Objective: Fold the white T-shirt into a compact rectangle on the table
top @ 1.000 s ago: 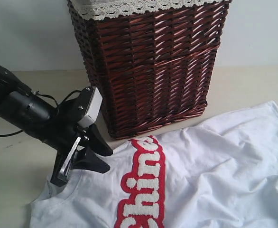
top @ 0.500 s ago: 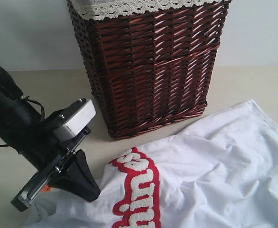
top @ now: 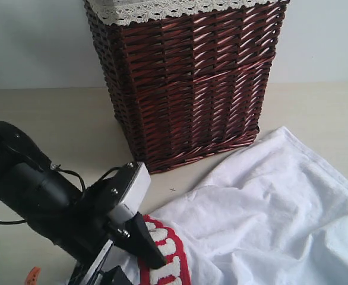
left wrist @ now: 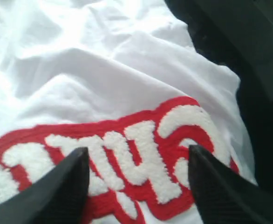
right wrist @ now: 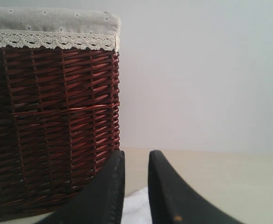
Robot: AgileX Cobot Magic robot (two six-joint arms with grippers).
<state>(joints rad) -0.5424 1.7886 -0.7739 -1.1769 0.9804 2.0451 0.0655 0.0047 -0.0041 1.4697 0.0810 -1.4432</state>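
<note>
The white T-shirt (top: pixel 263 208) lies rumpled on the table (top: pixel 43 113), from the right side to the near edge. Its red-banded lettering (top: pixel 165 261) bunches up by my left gripper (top: pixel 132 264). In the left wrist view that gripper (left wrist: pixel 137 150) is open, its black fingers (left wrist: pixel 57 186) spread wide just above the fuzzy letters (left wrist: pixel 141 177), with nothing pinched. My right gripper (right wrist: pixel 137 155) is out of the exterior view. It sits high over the table with a narrow empty gap between its fingers, and a bit of white cloth (right wrist: pixel 136 207) shows below.
A tall dark red-brown wicker basket (top: pixel 186 83) with white lace trim stands at the back middle, close behind the shirt. It fills one side of the right wrist view (right wrist: pixel 48 116). A small orange tag (top: pixel 32 276) shows at the near left edge.
My left arm has swung down toward the near edge. The shirt has been dragged and bunched that way, its far right corner pulled inward. The left jaws now stand apart.
</note>
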